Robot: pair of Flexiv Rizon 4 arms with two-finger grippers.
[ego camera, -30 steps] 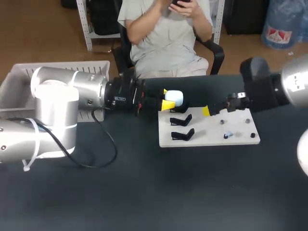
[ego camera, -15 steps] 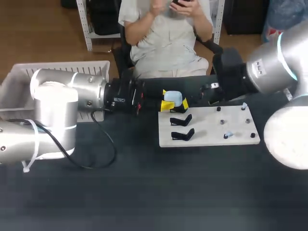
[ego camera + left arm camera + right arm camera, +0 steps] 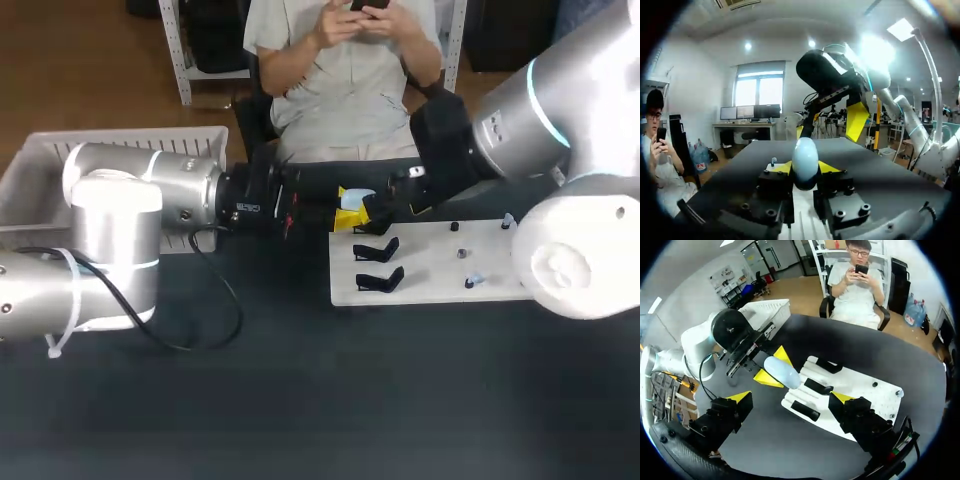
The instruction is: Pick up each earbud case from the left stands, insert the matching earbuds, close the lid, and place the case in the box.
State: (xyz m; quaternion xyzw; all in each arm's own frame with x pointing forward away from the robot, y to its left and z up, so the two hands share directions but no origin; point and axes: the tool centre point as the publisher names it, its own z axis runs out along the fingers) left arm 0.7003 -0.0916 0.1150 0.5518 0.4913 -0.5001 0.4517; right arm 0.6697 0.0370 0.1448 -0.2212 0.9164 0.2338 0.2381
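Note:
My left gripper (image 3: 349, 214) is shut on a pale blue, egg-shaped earbud case (image 3: 356, 198), held in the air just behind the white board (image 3: 430, 275). In the left wrist view the case (image 3: 805, 159) stands upright between the yellow tips. My right gripper (image 3: 384, 208) hangs open right beside the case, without touching it. From the right wrist, the case (image 3: 781, 372) lies ahead of the wide-open right gripper (image 3: 791, 397). Black stands (image 3: 376, 250) on the board's left side carry nothing. Small earbuds (image 3: 470, 282) sit on pegs at its right side.
A white bin (image 3: 30, 180) stands at the table's far left, behind my left arm. A black cable (image 3: 215, 300) trails over the dark tabletop by the left arm.
My right arm has swung left from over the board's right part to beside the case. The left arm and the case have stayed put.

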